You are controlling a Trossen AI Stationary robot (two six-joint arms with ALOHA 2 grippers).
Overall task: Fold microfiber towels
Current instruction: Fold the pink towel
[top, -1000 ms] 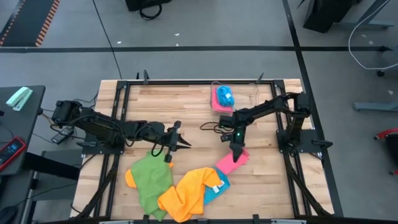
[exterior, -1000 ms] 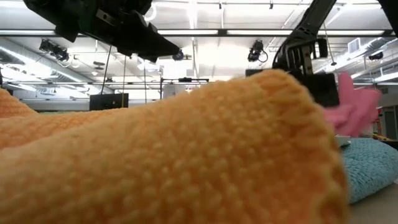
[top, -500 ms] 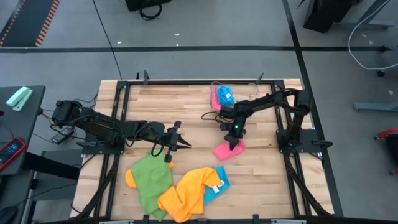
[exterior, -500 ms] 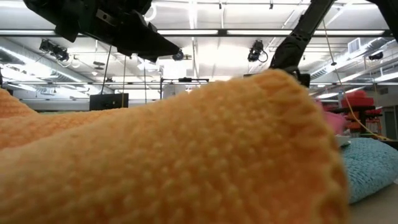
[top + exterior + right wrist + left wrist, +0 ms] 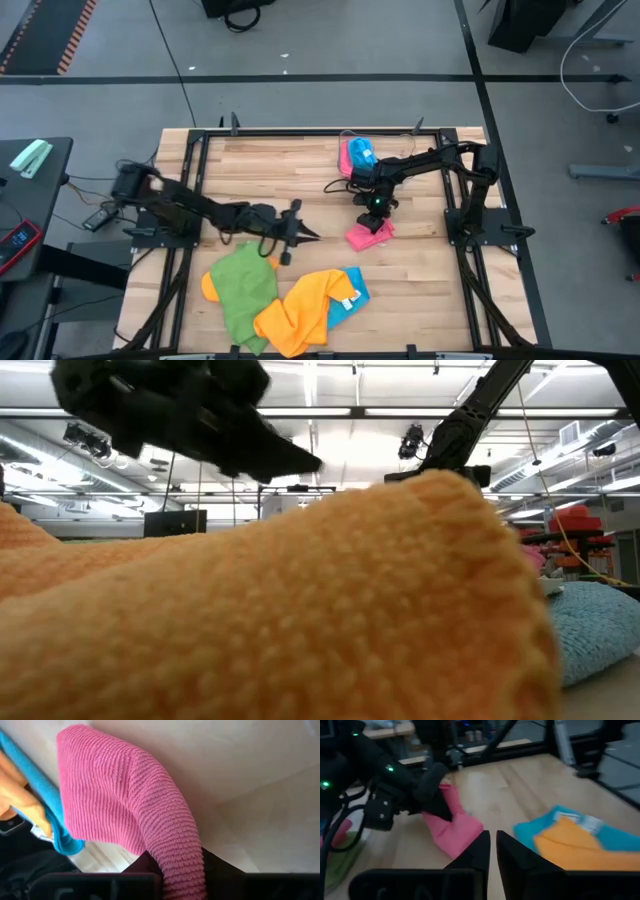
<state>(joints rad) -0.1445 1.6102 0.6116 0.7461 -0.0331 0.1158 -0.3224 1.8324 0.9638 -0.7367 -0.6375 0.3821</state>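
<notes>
A: Microfiber towels first, from your high view: the pink towel (image 5: 368, 234) lies bunched on the wooden tabletop (image 5: 300, 170), and your right tool (image 5: 377, 212) is clamped on its upper edge. The green towel (image 5: 241, 287), orange towel (image 5: 305, 310) and blue towel (image 5: 347, 296) sit in a loose pile near the front edge.

B: And your left tool?

A: The left tool (image 5: 302, 234) hovers well above bare wood to the right of the green towel, fingers nearly together, holding nothing.

B: Low view?

A: Orange towel (image 5: 270, 610) fills it, blue towel (image 5: 595, 625) beside it on the right.

B: Left wrist view?

A: Your left fingers (image 5: 479, 851) stand narrow and empty; the pink towel (image 5: 452, 827) hangs from the right tool (image 5: 440, 800), blue (image 5: 540, 827) and orange (image 5: 580, 845) well apart from it.

B: Right wrist view?

A: The pink towel (image 5: 125, 805) runs straight into your right tool's pinch, draped over the tabletop (image 5: 250, 780).
</notes>
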